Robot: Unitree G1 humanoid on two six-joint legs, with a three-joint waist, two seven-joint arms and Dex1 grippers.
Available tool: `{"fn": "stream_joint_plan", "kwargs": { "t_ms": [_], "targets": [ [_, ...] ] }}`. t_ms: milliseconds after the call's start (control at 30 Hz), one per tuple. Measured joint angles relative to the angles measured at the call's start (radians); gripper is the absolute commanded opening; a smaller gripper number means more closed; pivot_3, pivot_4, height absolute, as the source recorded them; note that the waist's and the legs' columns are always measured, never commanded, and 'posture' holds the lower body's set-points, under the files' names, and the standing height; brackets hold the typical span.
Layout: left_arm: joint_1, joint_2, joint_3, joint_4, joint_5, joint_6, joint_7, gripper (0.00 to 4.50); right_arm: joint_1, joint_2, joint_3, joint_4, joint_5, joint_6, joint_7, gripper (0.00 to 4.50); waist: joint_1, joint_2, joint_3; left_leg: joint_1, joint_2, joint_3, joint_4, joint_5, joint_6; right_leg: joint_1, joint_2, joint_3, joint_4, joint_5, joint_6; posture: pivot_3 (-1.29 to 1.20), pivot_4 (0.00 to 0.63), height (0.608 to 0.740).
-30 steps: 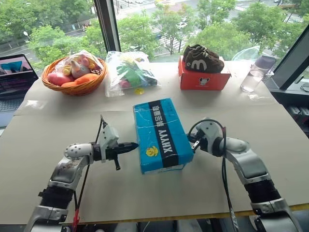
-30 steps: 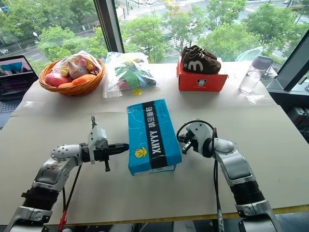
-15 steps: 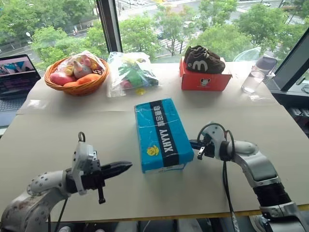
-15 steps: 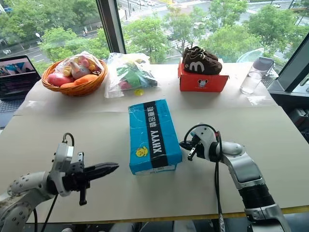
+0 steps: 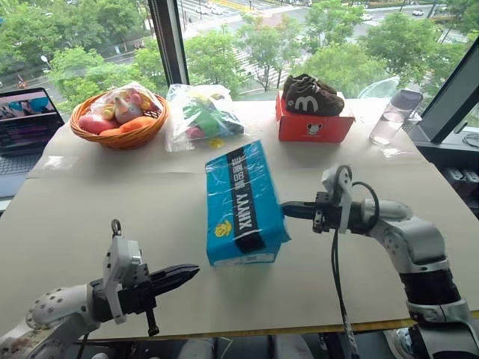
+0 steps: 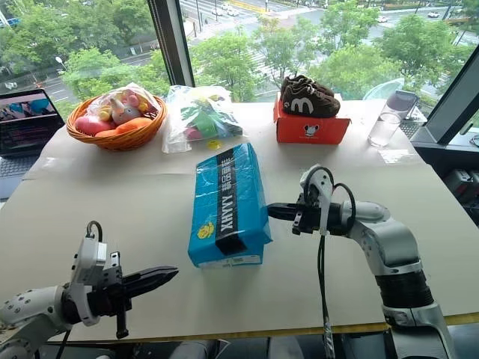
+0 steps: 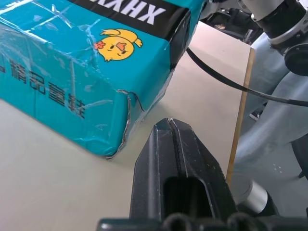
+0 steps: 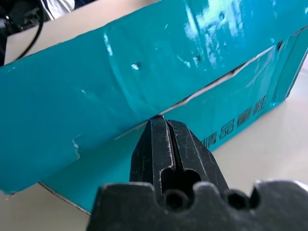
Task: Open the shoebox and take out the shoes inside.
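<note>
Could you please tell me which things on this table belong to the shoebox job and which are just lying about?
Job:
- shoebox, blue, lid lifting along one side
- right gripper, shut, tips at the lid seam
- left gripper, shut, off the box

Lying about:
- basket of toys
- plastic bag
- brown shoes on red box
- glass
- laptop

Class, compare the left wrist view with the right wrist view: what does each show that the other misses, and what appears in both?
The left wrist view alone shows the yellow sticker on the shoebox and a dented box corner. The right wrist view alone shows the seam under the lid along the box's side, with the shut right end effector tip right at it. Both show the blue box on the tan table, and a shut black end effector; the left end effector sits apart from the box.
</note>
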Motion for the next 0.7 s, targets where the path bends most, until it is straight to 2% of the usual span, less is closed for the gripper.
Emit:
{"fn": "stream_joint_plan", "kwargs": {
  "t_ms": [200,367,433,533,633,700],
  "targets": [
    [-0.007,-0.001,-0.022,0.000,0.002,-0.003,0.013,0.00,-0.027,-0.009,0.008,-0.047,0.017,0.030,-0.001,0.01,0.009,0.000,0.000,-0.001,0.000,0.000,0.000,0.000,0.000,-0.001,0.000,0.000,0.000,0.000,0.000,0.00,0.150,0.740],
    [-0.012,-0.003,-0.032,0.000,0.007,-0.005,0.015,0.00,-0.141,-0.038,0.106,-0.181,-0.009,0.032,-0.005,0.01,0.008,0.000,0.000,-0.004,0.001,0.002,0.000,0.000,0.000,-0.007,0.001,0.001,0.001,0.001,-0.002,0.00,0.150,0.740],
    [-0.006,-0.004,-0.037,-0.001,0.007,-0.006,0.017,0.00,-0.231,-0.004,0.144,-0.195,-0.037,0.037,-0.047,0.01,0.001,0.000,0.000,-0.004,0.002,0.003,0.000,0.000,0.000,-0.008,0.001,0.002,0.001,0.002,-0.003,0.00,0.150,0.740],
    [0.009,-0.004,-0.042,-0.014,0.006,-0.006,0.019,0.00,-0.404,0.173,0.115,-0.186,-0.021,0.088,-0.216,0.01,-0.004,0.000,0.000,-0.004,0.006,0.003,-0.001,0.000,0.000,-0.009,0.006,0.003,0.001,0.004,-0.006,0.00,0.150,0.740],
    [0.032,-0.003,-0.033,-0.044,-0.006,-0.003,0.031,0.00,-0.416,0.230,0.077,-0.198,0.021,0.110,-0.277,0.01,0.011,-0.003,-0.002,-0.004,0.008,0.002,0.000,-0.002,-0.003,-0.009,0.009,0.003,0.000,0.007,-0.011,0.00,0.150,0.740],
    [0.065,0.013,-0.004,-0.069,-0.035,0.001,0.031,0.00,-0.368,0.222,0.076,-0.199,0.021,0.114,-0.291,0.01,0.020,-0.004,-0.002,-0.004,0.008,0.002,0.000,-0.002,-0.004,-0.009,0.009,0.003,-0.001,0.007,-0.011,0.00,0.150,0.740]
  ]
}}
